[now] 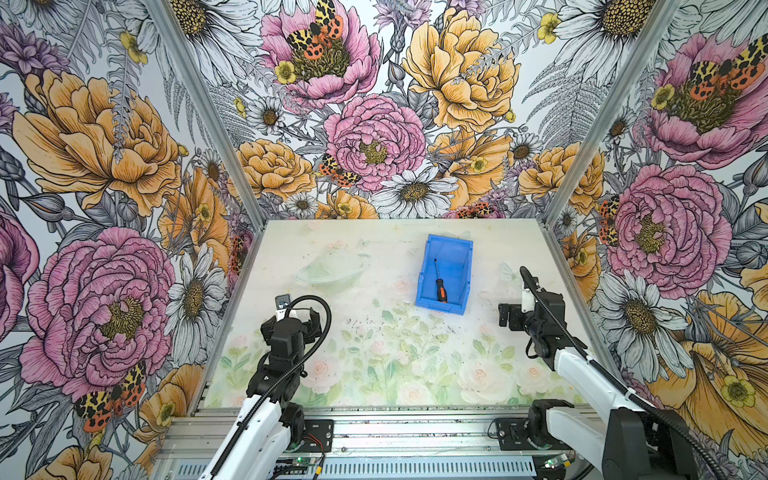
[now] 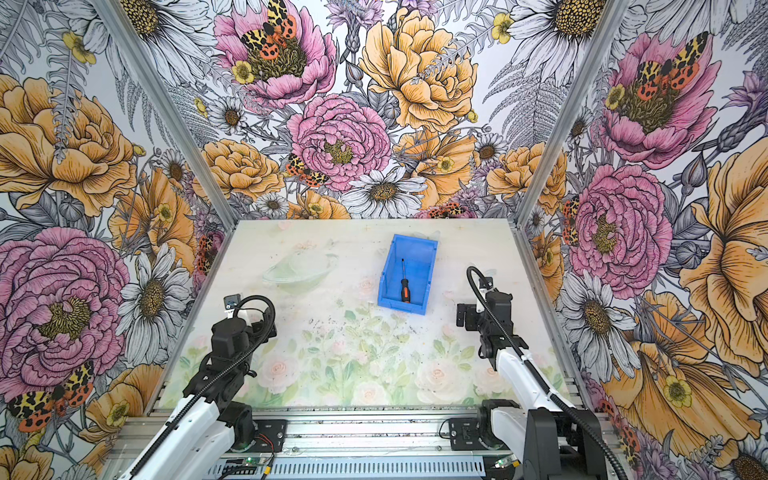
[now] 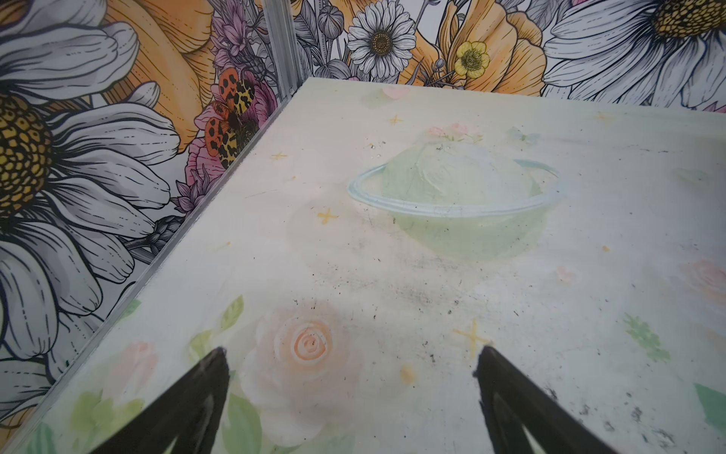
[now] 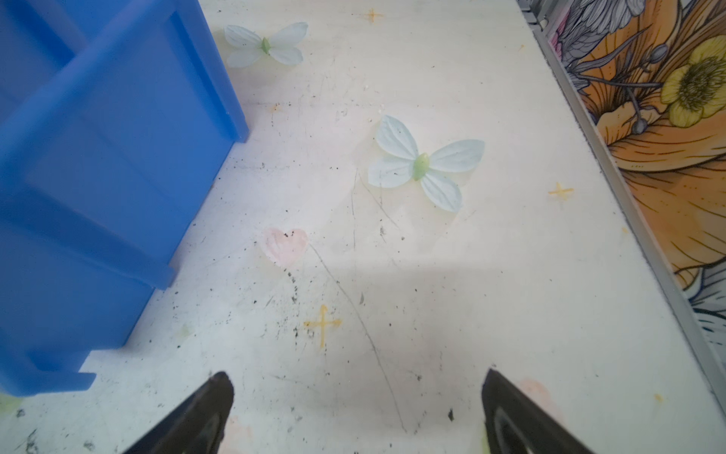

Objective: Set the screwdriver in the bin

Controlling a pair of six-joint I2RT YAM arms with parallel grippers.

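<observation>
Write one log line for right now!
screwdriver: lying in bin | left claw: open, empty | right claw: open, empty | task: looks done

In the right wrist view the bin [image 4: 98,177] runs off the edge, its inside hidden.

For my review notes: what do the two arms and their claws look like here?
The left arm and right arm both have glossy white link shells with black joint housings. A black ribbed cable conduit runs along each arm. The left claw and right claw have plain black fingers that taper to points. No readable markings show.
</observation>
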